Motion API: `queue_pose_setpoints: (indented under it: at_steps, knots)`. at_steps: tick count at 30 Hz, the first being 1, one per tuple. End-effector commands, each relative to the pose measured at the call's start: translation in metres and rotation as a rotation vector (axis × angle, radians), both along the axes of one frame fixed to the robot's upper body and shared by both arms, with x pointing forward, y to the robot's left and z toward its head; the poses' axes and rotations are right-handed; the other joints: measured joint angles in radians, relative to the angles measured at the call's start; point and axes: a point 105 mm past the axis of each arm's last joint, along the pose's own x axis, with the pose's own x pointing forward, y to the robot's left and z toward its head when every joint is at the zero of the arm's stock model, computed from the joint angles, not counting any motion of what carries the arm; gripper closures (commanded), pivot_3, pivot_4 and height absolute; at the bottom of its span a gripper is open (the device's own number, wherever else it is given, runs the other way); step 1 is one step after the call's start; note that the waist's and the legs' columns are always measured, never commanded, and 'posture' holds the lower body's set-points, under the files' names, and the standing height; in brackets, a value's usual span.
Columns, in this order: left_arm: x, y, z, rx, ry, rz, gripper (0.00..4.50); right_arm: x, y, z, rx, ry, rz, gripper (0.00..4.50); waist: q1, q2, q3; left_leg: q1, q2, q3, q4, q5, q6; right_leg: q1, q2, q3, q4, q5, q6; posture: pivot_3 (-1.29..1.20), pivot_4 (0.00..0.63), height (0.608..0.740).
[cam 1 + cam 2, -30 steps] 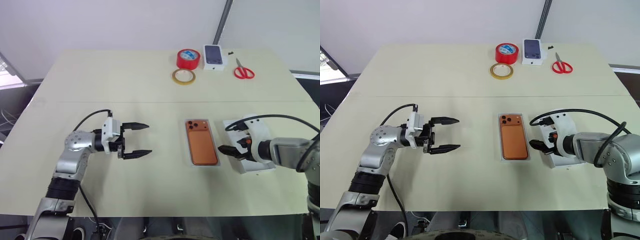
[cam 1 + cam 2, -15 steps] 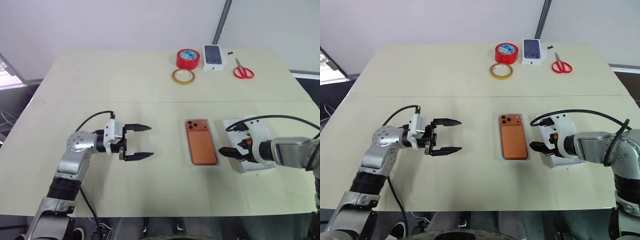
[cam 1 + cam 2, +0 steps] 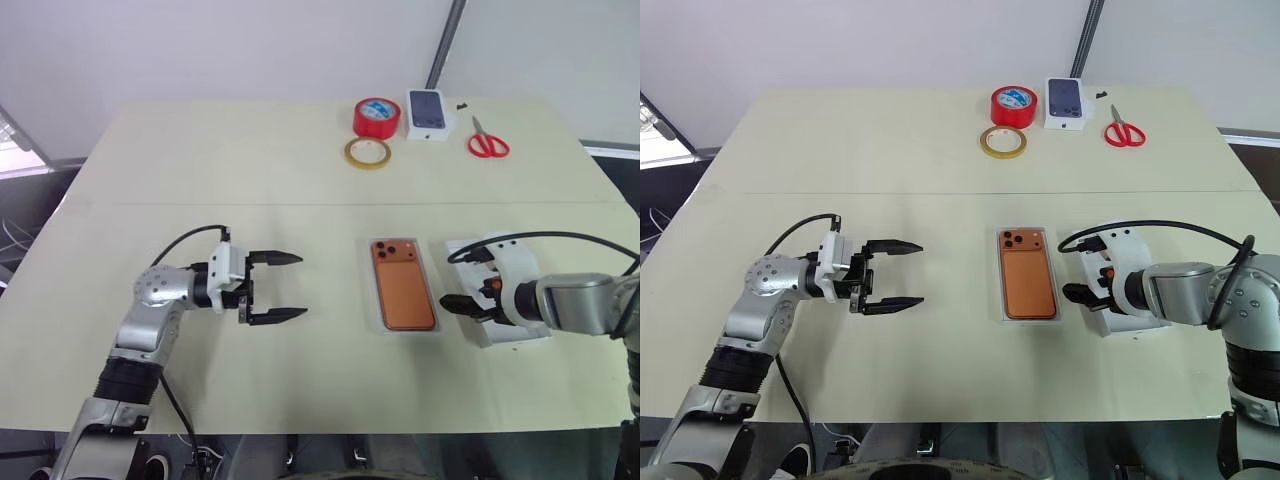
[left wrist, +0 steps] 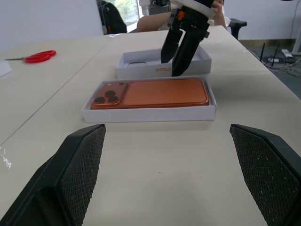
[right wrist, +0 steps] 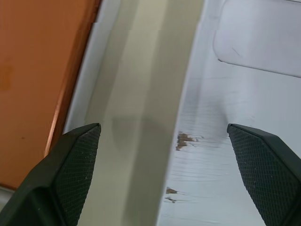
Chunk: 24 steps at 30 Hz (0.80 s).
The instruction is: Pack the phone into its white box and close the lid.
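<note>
Phone: slim orange slab (image 3: 403, 285) with rounded corners and a smooth matte back, three dark lenses clustered at its far end; it lies flat, camera side up, inside the white box.
White box: shallow rectangular tray (image 3: 431, 328) with a thin white rim, only slightly larger than the phone, sitting on the near half of the table between the two arms.
Lid: all-white rectangular shell (image 3: 520, 337) with raised walls, lying open side up just to the right of the tray, with a narrow strip of tabletop between them; in the right wrist view its inner floor (image 5: 235, 117) looks glossy, with a few small brown marks and a rounded-corner panel.
Right gripper: two black fingers with knurled pads, spread apart (image 3: 1077, 293), pointing down at the lid's wall nearest the tray; nothing held.
Left gripper: black tapered fingers spread wide (image 3: 283, 287), level, aimed across the table toward the tray, well apart from it and empty.
Table: pale beige, smooth top (image 3: 230, 150) with a seam running across the middle.
Far edge: red tape roll (image 3: 376, 117), tan tape ring (image 3: 368, 152), small white box picturing a dark phone (image 3: 427, 114), red-handled scissors (image 3: 488, 141).
</note>
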Motion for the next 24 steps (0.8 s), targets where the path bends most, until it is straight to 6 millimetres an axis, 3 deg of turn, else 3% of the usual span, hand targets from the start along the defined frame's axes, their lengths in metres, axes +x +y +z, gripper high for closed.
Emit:
queue_pose_setpoints:
  at_steps: [1, 9, 12, 19, 24]
  knots:
    - [-0.003, -0.004, 0.005, 0.008, -0.05, -0.029, 0.04, -0.001, 0.0, 0.006, -0.012, -0.013, 0.013, 0.0, 0.0, 0.0, 0.0, 0.0, 0.0, 0.0, 0.0, 0.0, 0.0, 0.0, 0.0, 0.0, 0.0, 0.0, 0.0, 0.0, 0.15, 0.74]
    - [-0.002, -0.002, 0.0, 0.047, -0.082, -0.046, 0.04, 0.0, -0.002, 0.005, -0.023, -0.009, 0.0, 0.0, 0.0, 0.0, 0.0, 0.0, 0.0, 0.0, 0.0, 0.0, 0.0, 0.0, 0.0, 0.0, 0.0, 0.0, 0.0, 0.0, 0.15, 0.74]
    - [-0.001, -0.003, 0.0, 0.044, -0.085, -0.046, 0.0, 0.0, -0.002, 0.002, -0.015, -0.001, -0.01, 0.74, 0.0, 0.0, 0.0, 0.0, 0.0, 0.0, 0.0, 0.0, 0.0, 0.0, 0.0, 0.0, 0.0, 0.0, 0.0, 0.0, 0.15, 0.74]
    - [-0.002, -0.004, 0.0, 0.04, -0.082, -0.045, 0.0, -0.001, -0.007, -0.005, -0.048, 0.009, -0.037, 4.28, -0.001, 0.0, 0.0, 0.0, 0.0, 0.0, -0.001, 0.0, 0.0, 0.0, 0.0, 0.0, -0.001, 0.0, 0.0, 0.0, 0.15, 0.74]
    - [-0.002, -0.004, 0.001, 0.039, -0.084, -0.044, 0.0, 0.001, -0.005, -0.004, -0.029, -0.005, -0.049, 4.45, -0.002, 0.0, 0.0, 0.0, 0.0, 0.0, -0.001, 0.0, 0.0, 0.0, 0.0, 0.0, -0.001, 0.0, 0.0, 0.0, 0.15, 0.74]
